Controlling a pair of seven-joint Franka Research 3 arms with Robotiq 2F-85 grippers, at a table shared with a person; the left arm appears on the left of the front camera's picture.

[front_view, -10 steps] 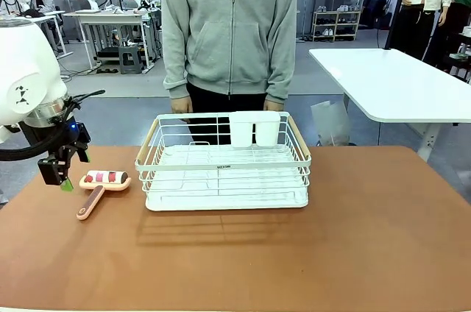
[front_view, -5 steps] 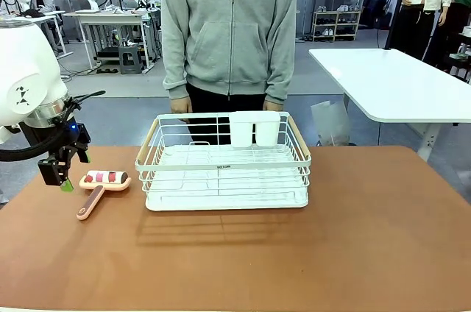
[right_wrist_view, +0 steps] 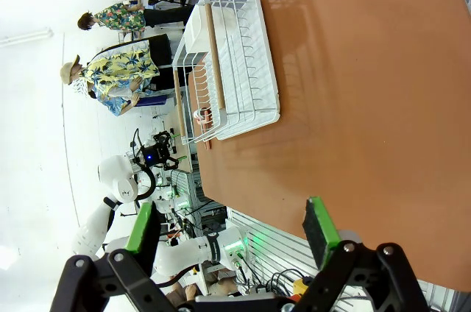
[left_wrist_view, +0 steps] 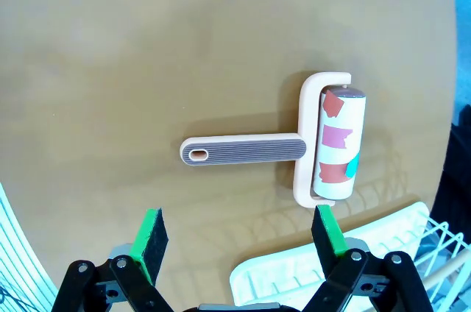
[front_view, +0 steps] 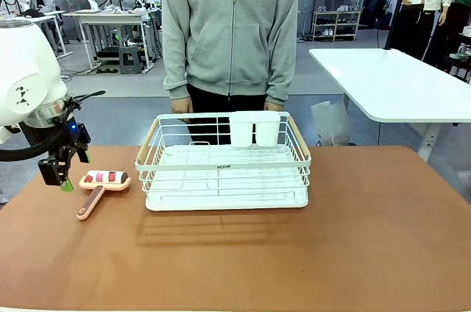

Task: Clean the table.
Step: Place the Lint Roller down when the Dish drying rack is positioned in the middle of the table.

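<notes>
Apparently one lint roller (front_view: 101,184), one rack (front_view: 224,161)

small dark label on the white wire rack (front_view: 223,167) front rail, too tiny to read

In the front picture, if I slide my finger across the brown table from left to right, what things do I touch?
left gripper → lint roller → white wire rack → bare brown table
</notes>
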